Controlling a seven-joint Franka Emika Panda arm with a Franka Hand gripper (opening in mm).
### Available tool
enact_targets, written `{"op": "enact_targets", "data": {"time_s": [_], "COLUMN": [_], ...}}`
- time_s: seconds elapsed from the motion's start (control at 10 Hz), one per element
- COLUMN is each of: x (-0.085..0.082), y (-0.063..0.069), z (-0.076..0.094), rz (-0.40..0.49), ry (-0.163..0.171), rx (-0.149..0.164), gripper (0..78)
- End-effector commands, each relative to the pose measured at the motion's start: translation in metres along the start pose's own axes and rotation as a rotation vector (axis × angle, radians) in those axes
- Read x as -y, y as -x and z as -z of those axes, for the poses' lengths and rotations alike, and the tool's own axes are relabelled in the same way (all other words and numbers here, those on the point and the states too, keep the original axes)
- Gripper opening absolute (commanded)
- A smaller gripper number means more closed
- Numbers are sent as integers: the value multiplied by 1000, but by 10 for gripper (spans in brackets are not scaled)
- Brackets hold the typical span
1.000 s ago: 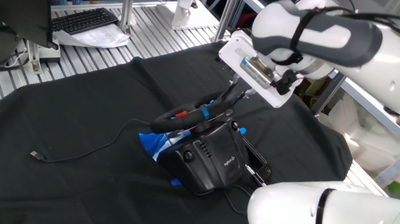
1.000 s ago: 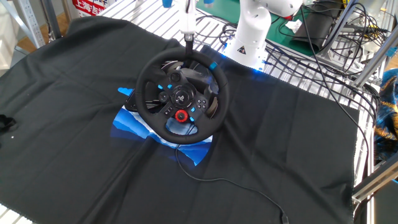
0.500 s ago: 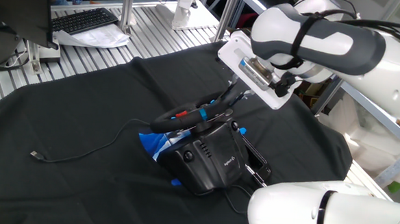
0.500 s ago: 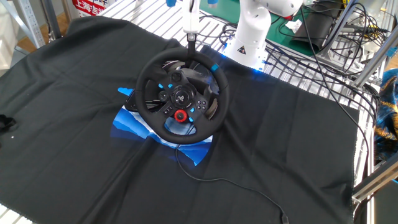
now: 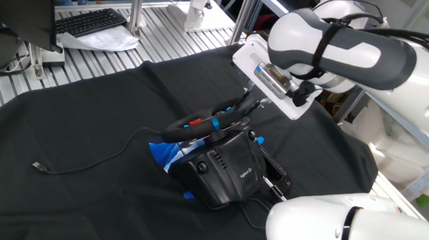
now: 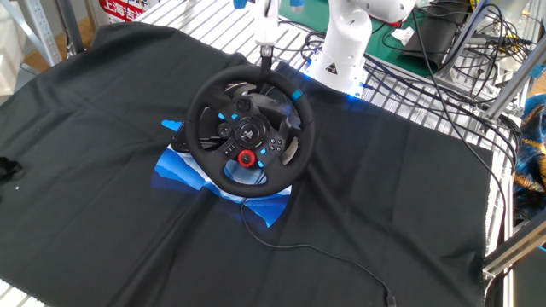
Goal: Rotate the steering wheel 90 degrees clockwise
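The steering wheel is black and round, with a red hub button and a blue stripe at the rim's upper right. In one fixed view the wheel shows edge-on, mounted on its bulky black base. My gripper reaches down from the upper right to the far top of the rim. In the other fixed view the gripper comes in from the top edge, and its fingers appear closed on the rim just left of the blue stripe.
A black cloth covers the table, and a blue sheet lies under the base. A thin cable with a plug trails left from the wheel. A white robot base stands behind the wheel. A white arm link fills the near right corner.
My gripper has shifted a little to the right along the top of the rim. The blue stripe has moved slightly clockwise with it.
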State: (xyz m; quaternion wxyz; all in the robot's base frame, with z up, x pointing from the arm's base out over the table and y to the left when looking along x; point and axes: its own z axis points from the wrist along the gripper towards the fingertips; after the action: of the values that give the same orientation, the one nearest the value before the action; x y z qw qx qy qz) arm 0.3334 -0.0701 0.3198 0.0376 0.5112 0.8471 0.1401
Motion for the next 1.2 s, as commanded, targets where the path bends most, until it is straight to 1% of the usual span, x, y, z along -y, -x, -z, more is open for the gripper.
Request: {"op": "enact_targets", "data": {"time_s": [0.1,0.3,0.4,0.7,0.8,1.1,1.2], "x": [8,7,6,0,-4,-9,-9], "y": [-13,-13,-13,-13,-13,-13,-13], "z": [-11,-12,-12,-14,-14,-13,-13], "rz": [-37,-48,-51,-56,-58,-25,-18], "ry": [-19,-20,-23,-57,-62,-148,-169], "rx": [9,24,19,45,39,33,31], "gripper": [12,12,12,12,12,12,12]}}
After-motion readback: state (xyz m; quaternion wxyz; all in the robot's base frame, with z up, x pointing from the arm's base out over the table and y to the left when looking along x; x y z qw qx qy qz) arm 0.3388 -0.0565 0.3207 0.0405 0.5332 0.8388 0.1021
